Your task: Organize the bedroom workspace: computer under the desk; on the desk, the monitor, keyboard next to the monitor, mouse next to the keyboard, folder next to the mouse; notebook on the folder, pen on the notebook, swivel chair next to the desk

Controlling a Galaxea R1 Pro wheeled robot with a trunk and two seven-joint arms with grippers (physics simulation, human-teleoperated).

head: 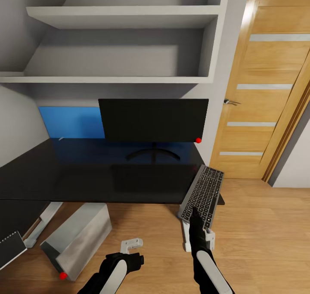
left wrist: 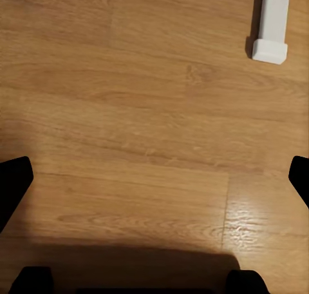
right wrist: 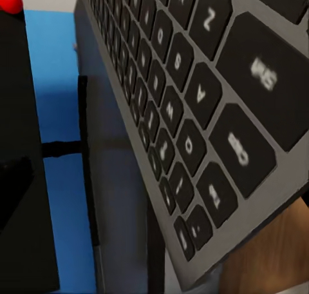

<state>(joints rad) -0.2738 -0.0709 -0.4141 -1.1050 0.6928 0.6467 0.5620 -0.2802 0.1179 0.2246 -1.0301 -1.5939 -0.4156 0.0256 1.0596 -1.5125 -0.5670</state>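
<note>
The right gripper (head: pixel 194 212) meets the near short end of the keyboard (head: pixel 203 193); its jaws are spread wide open at that end, though the contact itself is hidden behind the black wrist. Ahead of these jaws the keyboard runs away lengthwise over the right edge of the desk (head: pixel 99 177), with only its far part resting on the glossy top and the near end hanging in the air above the floor (head: pixel 258 233). The right wrist view shows the keys (right wrist: pixel 193 107) tilted, and beyond them the monitor (head: pixel 153 119) and its stand foot (head: pixel 153 155). The likely failure is a slip: the open jaws have no grip yet, so the long overhang can pivot or slide off the desk edge. A forward push might also drive the far end into the stand foot. The left gripper (head: pixel 131 259) hangs low over bare floor with jaws spread wide and nothing between them; the computer (head: pixel 79 238) lies just to its left, partly under the desk, near enough to be knocked by a careless swing.
</note>
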